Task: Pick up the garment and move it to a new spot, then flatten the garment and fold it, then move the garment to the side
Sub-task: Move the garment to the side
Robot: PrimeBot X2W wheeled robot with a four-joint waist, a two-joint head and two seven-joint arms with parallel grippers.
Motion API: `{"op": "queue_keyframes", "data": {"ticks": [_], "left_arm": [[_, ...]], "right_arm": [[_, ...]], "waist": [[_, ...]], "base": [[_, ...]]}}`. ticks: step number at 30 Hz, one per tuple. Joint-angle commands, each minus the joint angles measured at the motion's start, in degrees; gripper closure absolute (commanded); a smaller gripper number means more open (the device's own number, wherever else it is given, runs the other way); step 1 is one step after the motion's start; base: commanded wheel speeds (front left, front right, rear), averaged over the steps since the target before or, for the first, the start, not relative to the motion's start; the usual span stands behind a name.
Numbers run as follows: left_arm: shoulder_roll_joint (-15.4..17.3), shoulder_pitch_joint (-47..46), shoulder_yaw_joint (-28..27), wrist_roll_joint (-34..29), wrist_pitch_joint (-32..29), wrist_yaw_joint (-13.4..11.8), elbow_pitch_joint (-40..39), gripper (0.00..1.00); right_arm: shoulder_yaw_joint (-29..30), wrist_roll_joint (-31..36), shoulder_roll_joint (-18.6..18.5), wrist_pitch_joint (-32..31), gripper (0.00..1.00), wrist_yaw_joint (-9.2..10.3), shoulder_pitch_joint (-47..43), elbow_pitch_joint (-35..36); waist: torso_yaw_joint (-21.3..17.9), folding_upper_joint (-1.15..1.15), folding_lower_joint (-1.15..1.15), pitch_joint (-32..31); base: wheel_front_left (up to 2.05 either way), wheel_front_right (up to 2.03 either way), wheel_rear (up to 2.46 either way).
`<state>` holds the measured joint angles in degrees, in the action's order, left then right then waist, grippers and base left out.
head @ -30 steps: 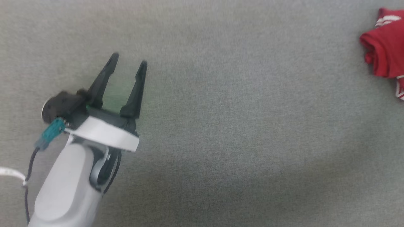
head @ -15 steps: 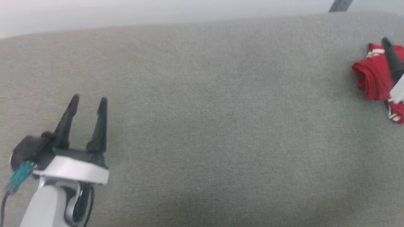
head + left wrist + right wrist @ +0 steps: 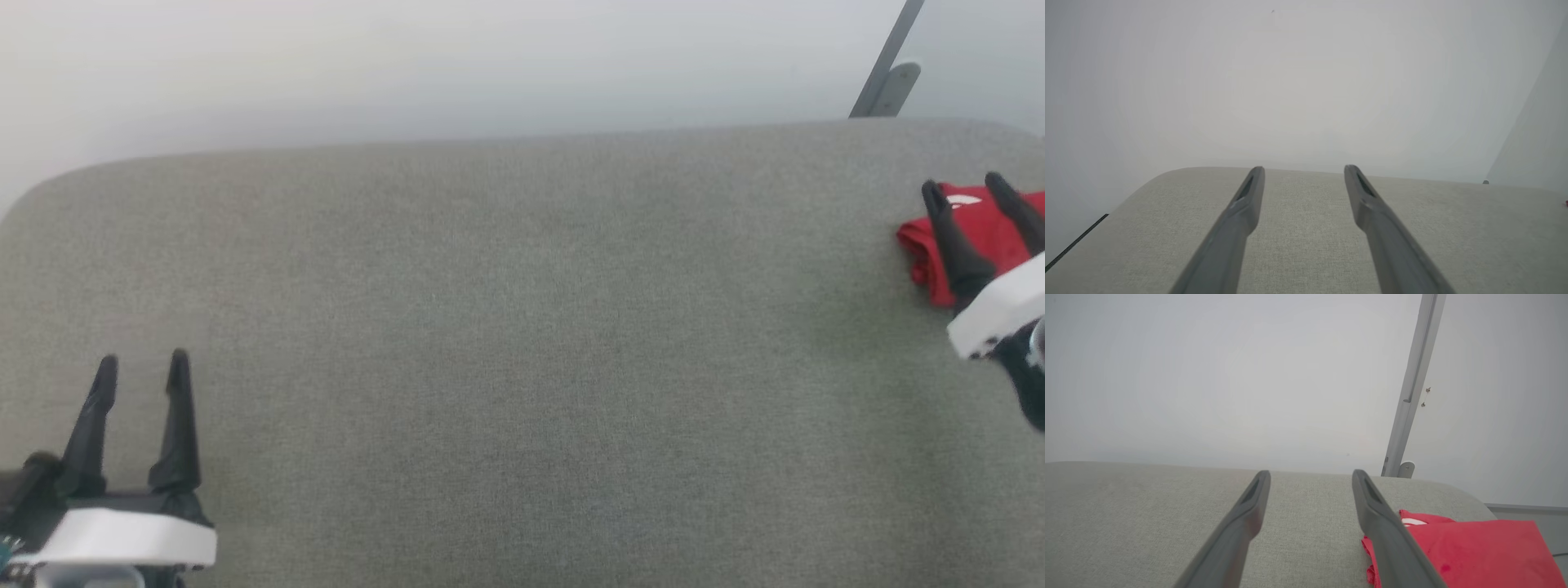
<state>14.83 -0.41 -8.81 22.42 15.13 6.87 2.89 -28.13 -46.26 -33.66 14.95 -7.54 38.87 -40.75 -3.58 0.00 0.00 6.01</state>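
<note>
The garment, a folded red shirt with a bit of white trim, lies at the far right of the grey padded surface. My right gripper hangs over its near left part, open and empty. From the right wrist, the garment lies to the right of the right gripper, partly behind one finger. My left gripper sits at the lower left, far from the shirt, open with nothing between its fingers. It shows the same way in the left wrist view.
The surface's rounded far edge meets a pale wall. A grey metal post with a bracket rises behind the far right corner, also the post in the right wrist view. The wide middle of the surface is bare fabric.
The camera has tilted up, bringing the far edge and wall into view. My right gripper has come in over the garment. My left gripper has drawn back toward the lower left.
</note>
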Motion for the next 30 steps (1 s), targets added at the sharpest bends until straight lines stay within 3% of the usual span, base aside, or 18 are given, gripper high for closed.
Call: {"op": "queue_keyframes", "data": {"ticks": [1, 17, 30], "left_arm": [[-0.4, 1.5, -1.3, -0.5, 0.0, 0.3, -0.4, 0.0], [-2.4, 8.6, -6.0, -0.3, 0.0, 0.6, -2.4, 0.0], [-2.0, 13.1, -7.9, 0.9, 0.0, 0.6, -3.6, 0.0]], "right_arm": [[2.3, 2.1, 1.3, 0.2, 0.0, 0.11, -3.3, 1.9], [14.5, 13.6, 8.6, 0.2, 0.0, 0.1, -20.2, 15.4], [21.8, 19.7, 14.0, 0.3, 0.0, 0.1, -29.6, 20.3]], "waist": [[0.0, 0.0, 0.0, -1.1], [0.5, 0.0, 0.0, -5.6], [1.2, 0.0, 0.0, -7.6]], "base": [[0.0, 0.0, 0.0], [0.0, 0.0, 0.0], [0.0, 0.0, 0.0]]}}
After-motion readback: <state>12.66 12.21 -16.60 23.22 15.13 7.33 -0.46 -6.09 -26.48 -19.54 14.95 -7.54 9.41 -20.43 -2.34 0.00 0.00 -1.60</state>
